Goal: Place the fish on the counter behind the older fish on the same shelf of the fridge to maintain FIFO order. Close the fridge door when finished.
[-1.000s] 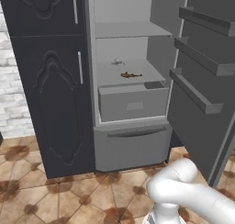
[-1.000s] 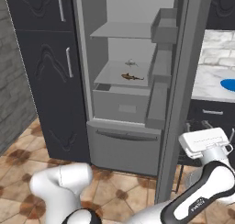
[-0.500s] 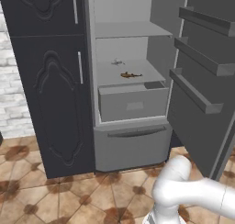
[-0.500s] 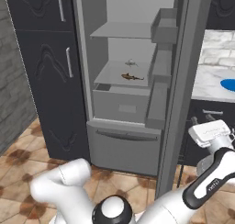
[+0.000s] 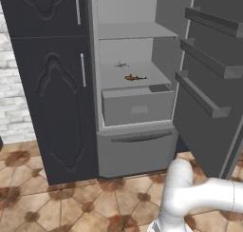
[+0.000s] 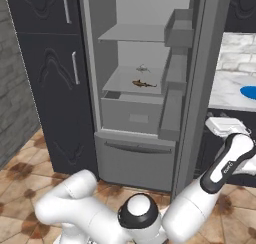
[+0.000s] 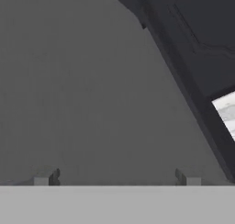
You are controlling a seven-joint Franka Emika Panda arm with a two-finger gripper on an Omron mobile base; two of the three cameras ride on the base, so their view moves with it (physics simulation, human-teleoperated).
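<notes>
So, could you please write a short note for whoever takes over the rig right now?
End effector: open and empty, facing the outer side of the fridge door.
Both fish lie on the shelf above the drawer: the grey fish behind the golden-brown fish.
Done: the fish is placed in FIFO order.
Left: push the door, which stands wide open, shut on the fridge.

No words, labels, brands, numbers or signs can be read anywhere except the brand lettering on the robot arm. The fridge (image 5: pixel 137 150), its open door (image 5: pixel 213 83), the dark cabinets (image 5: pixel 52 83), the brick wall (image 5: pixel 12 98) and the marble bench (image 6: pixel 235 78) all have plain, unlettered faces.
</notes>
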